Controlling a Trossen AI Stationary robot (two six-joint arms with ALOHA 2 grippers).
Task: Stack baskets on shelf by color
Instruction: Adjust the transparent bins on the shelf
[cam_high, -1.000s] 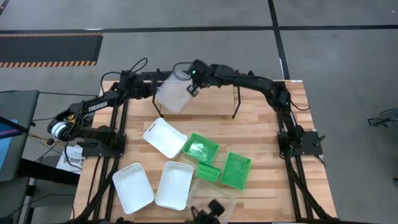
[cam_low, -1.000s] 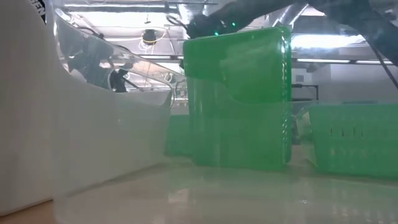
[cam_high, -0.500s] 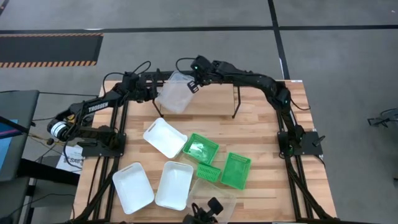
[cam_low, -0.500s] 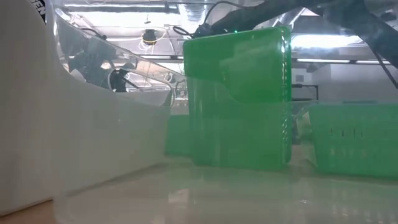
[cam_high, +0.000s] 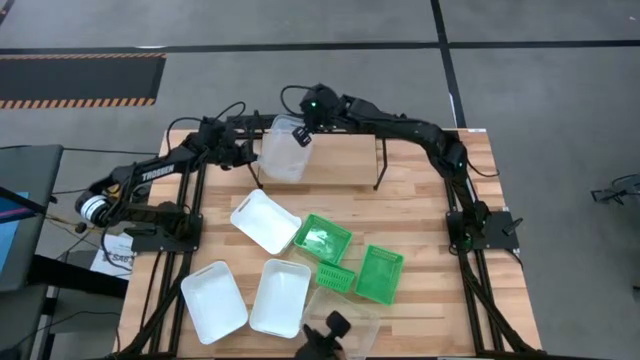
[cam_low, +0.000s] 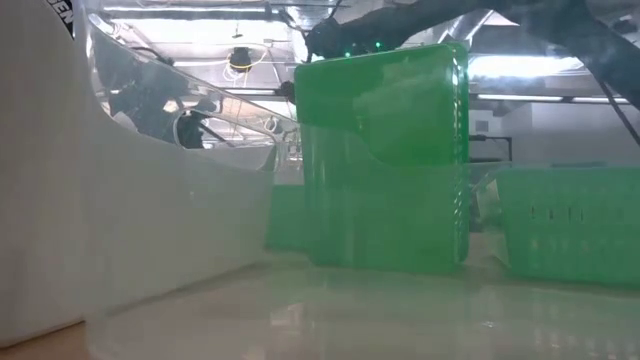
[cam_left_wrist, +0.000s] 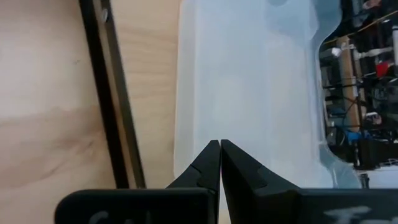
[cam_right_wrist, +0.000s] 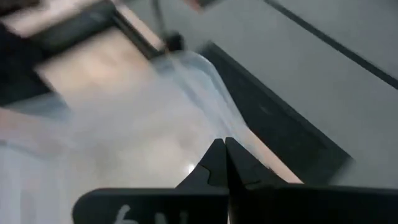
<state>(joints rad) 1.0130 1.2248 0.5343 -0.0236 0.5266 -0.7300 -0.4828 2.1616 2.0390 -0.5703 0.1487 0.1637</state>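
Observation:
One clear basket (cam_high: 283, 150) is at the left end of the black rod shelf (cam_high: 345, 152), at the table's far side. My right gripper (cam_high: 302, 133) reaches in from the right and is shut on it. My left gripper (cam_high: 244, 150) is shut just left of the basket. In its wrist view the left gripper (cam_left_wrist: 220, 144) points at the clear basket's side wall (cam_left_wrist: 249, 93). Three white baskets (cam_high: 265, 220), three green baskets (cam_high: 322, 238) and another clear basket (cam_high: 340, 308) lie on the table. My right gripper pinches the clear basket's rim (cam_right_wrist: 211, 81) at its far right corner, coming from the table's right and slanting down. The basket hangs tilted at the shelf's left end; whether it rests on the rods is hidden. My left gripper's shut tips stand against the basket's left wall; I cannot tell whether they touch it.
The shelf's legs (cam_high: 378, 175) stand on the far half of the wooden table. Loose baskets fill the middle and near part. A green basket (cam_low: 385, 160) stands on its side, blocking the low view. The table's right side (cam_high: 440, 230) has bare wood.
My right gripper has moved a little toward the table's left and far edge, still shut on the clear basket. The basket has turned from a skewed tilt to lie squarer with the shelf, and its near left corner has swung in toward the shelf.

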